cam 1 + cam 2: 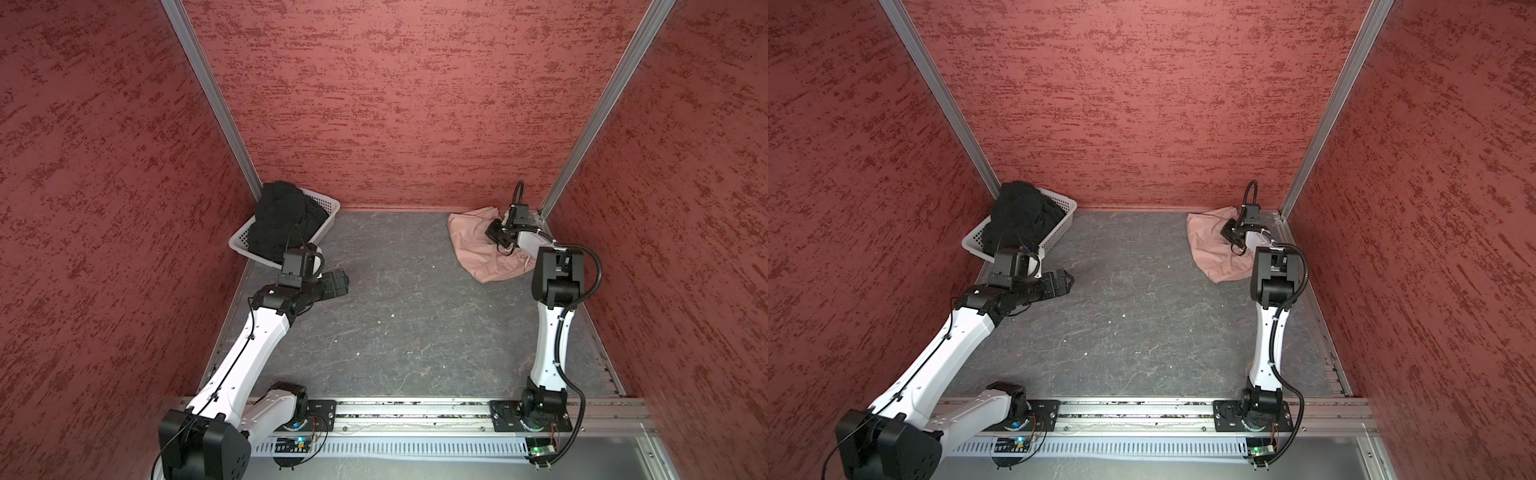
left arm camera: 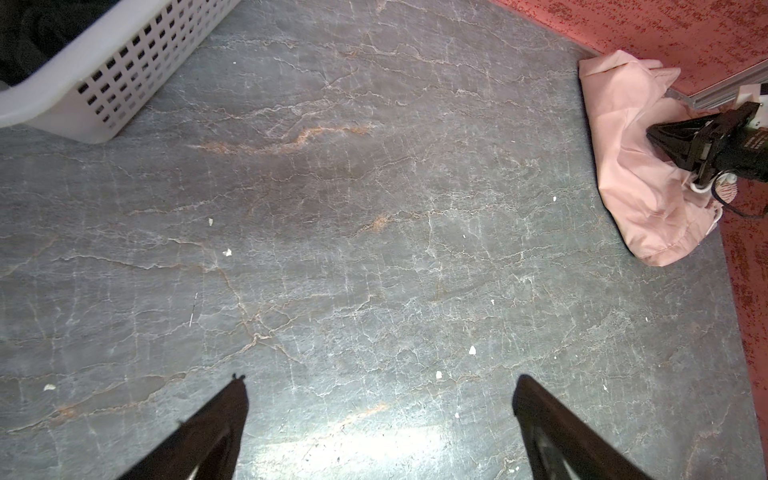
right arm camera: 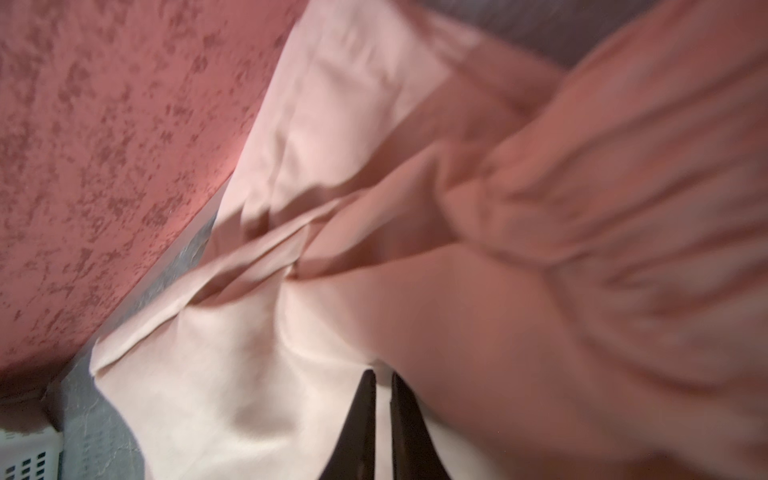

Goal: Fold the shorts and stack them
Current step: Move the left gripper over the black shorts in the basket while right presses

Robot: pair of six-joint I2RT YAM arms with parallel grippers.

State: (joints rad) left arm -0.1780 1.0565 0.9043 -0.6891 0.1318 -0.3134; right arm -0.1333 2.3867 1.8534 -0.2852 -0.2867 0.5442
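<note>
At the far right corner of the grey veined counter (image 1: 415, 324), my right jaws pinch crumpled dusty-pink cloth shorts (image 1: 469, 249). My left jaws hang spread; black cloth shorts (image 1: 282, 224) fill a white perforated plastic basket (image 1: 328, 208).

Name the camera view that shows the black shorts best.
Both top views show the black shorts nearly whole, heaped in the white basket. The left wrist view catches only a dark sliver; the right wrist view shows none.

Both top views overlook the whole table (image 1: 415, 332); wrist cameras look along fingers (image 2: 216, 428).
</note>
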